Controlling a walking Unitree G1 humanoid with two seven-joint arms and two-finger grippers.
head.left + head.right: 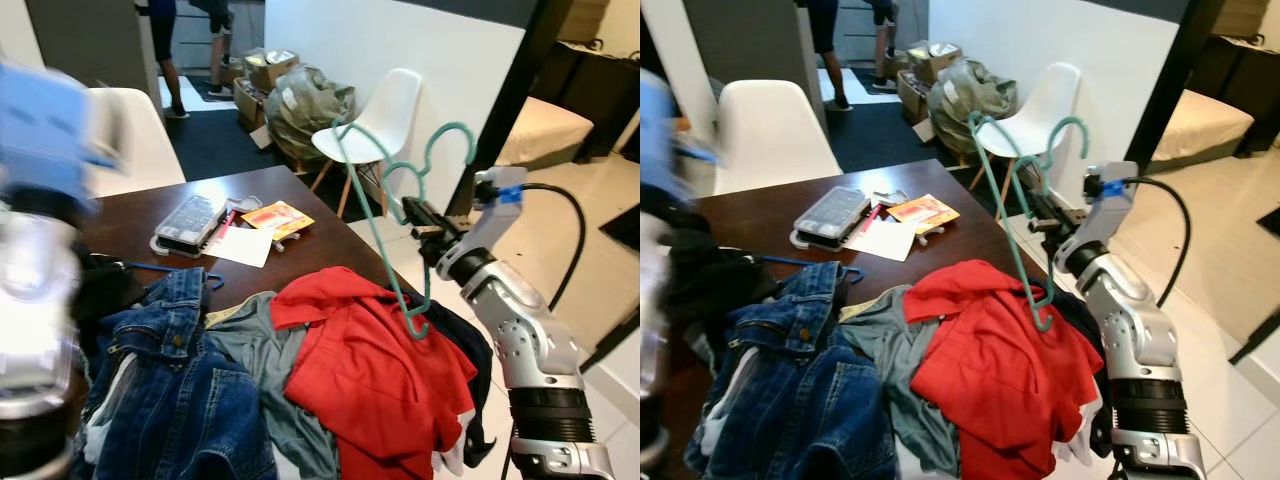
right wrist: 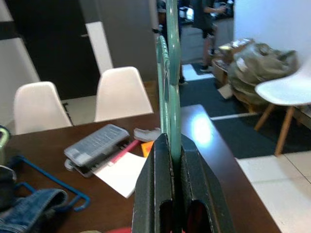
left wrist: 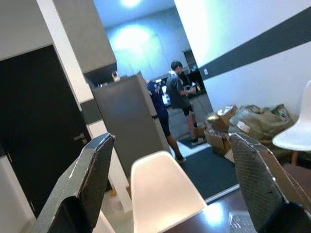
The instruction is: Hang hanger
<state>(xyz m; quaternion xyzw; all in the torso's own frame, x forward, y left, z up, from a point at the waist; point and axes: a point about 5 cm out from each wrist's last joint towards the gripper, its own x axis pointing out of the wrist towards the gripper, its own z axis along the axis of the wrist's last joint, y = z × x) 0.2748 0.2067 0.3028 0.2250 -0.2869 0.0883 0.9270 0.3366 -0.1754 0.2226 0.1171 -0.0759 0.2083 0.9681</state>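
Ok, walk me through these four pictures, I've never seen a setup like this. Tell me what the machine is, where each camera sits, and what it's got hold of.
This is a walking humanoid robot with two silver arms, each ending in two black fingers. The two wide pictures come from cameras on its head, looking down at a brown table. The other two come from cameras on its wrists, looking along the fingers.

On the table lie a red shirt, blue jeans, a grey garment, a blue hanger, a grey case and papers.

The right gripper has its jaws shut on a green hanger, lifted above the clothes. The left gripper is raised, jaws open and holding nothing. People stand in the far room.
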